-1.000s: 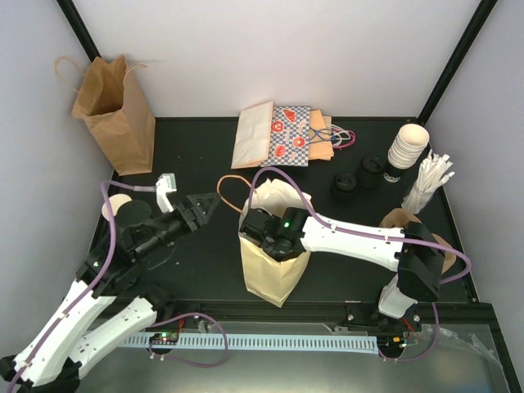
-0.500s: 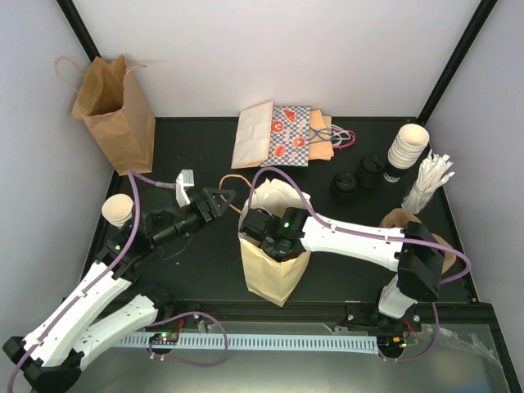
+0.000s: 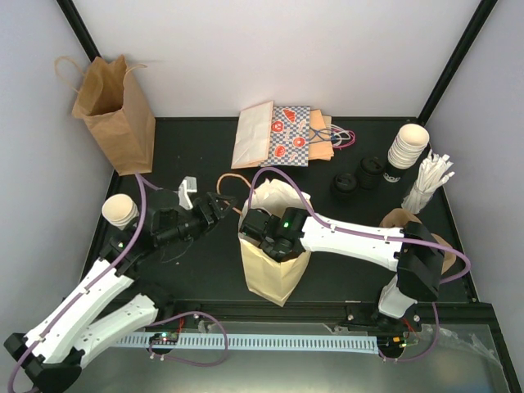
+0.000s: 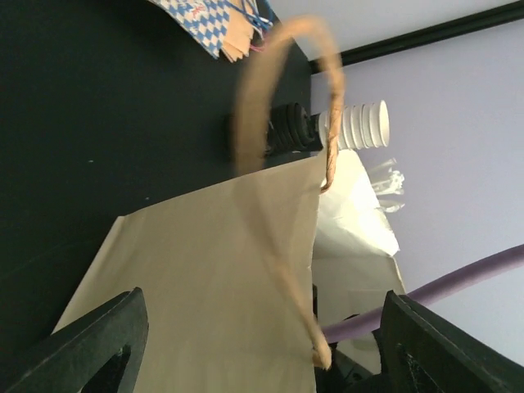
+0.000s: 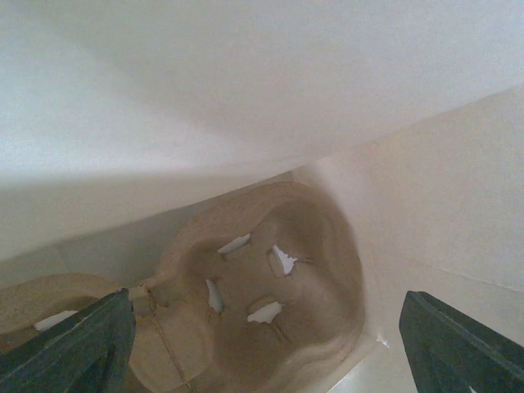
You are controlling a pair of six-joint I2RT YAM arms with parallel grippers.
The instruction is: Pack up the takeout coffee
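Note:
The takeout coffee cups are a stack of white paper cups at the back right, also showing in the left wrist view as a white cup stack. Another stack of paper cups stands at the table's left edge. The cream paper bag stands open in the middle. My right gripper is down inside it, open, above a pulp cup carrier on the bag's floor. My left gripper is open at the bag's left side, with the bag's handle loop running between its fingers.
A brown paper bag stands at the back left. Flat printed bags lie at the back middle. Two stacks of black lids and a bundle of white sticks sit near the cup stack. Another brown carrier lies at the right.
My left arm has swung right, bringing its gripper up to the cream bag's handle and uncovering the cup stack at the left. The right arm has stayed inside the bag.

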